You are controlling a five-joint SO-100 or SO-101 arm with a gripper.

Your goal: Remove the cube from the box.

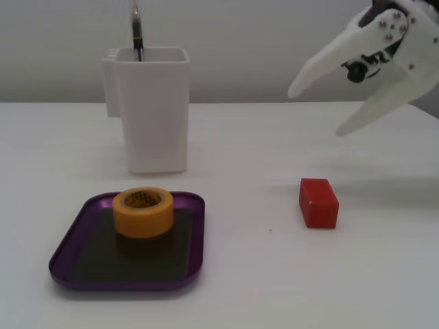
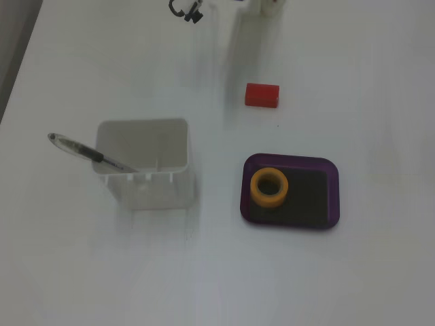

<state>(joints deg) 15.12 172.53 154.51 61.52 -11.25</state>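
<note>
The gripper (image 1: 314, 111) hangs wide and empty above the table's far right edge. The cube (image 1: 319, 203) lies on bare tabletop, apparently clear of the box (image 1: 68, 243).

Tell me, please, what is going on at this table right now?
The arm is handling nothing: its gripper hangs open above the table. The red cube lies on the table, outside the purple tray, so it is already out. A yellow tape roll sits in the tray. Behind it, a white container holds a pen.
</note>
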